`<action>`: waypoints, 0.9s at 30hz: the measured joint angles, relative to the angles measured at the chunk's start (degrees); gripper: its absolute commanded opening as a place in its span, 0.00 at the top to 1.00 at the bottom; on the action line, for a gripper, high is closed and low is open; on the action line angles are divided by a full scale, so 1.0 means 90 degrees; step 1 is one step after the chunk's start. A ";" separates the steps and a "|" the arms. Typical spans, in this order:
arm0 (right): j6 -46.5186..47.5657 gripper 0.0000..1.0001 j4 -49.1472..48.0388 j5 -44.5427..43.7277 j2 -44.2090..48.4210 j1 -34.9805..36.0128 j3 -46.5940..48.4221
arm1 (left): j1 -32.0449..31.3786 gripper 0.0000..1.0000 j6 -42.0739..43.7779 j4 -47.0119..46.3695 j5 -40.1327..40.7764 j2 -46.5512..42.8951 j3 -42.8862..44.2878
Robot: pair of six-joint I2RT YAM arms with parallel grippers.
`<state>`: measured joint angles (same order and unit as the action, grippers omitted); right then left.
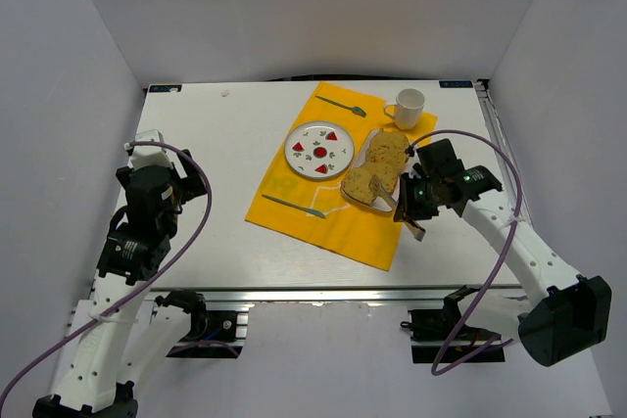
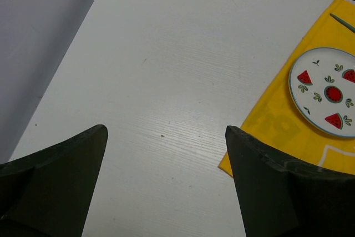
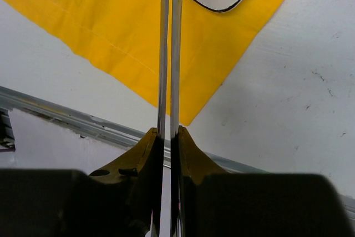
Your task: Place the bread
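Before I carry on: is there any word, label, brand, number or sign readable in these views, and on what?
No text can be read in any view.
Dark tags at the far corners of the table: too small to read.
Faint pale print on the yellow placemat: too blurred to read.
On the plate: watermelon pictures only, no words.
On the mug: nothing visible.
On the tongs: bare metal, no marking.
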<state>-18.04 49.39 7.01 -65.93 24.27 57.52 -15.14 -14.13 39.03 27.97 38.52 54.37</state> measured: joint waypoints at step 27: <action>-0.0087 1.00 0.0828 0.0964 -0.1464 0.0019 0.3509 | 0.0000 0.02 0.0019 -0.0146 0.0347 0.0576 0.0146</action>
<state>-18.83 56.84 15.68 -79.11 24.45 89.10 -15.14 -13.96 37.71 31.09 43.70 55.68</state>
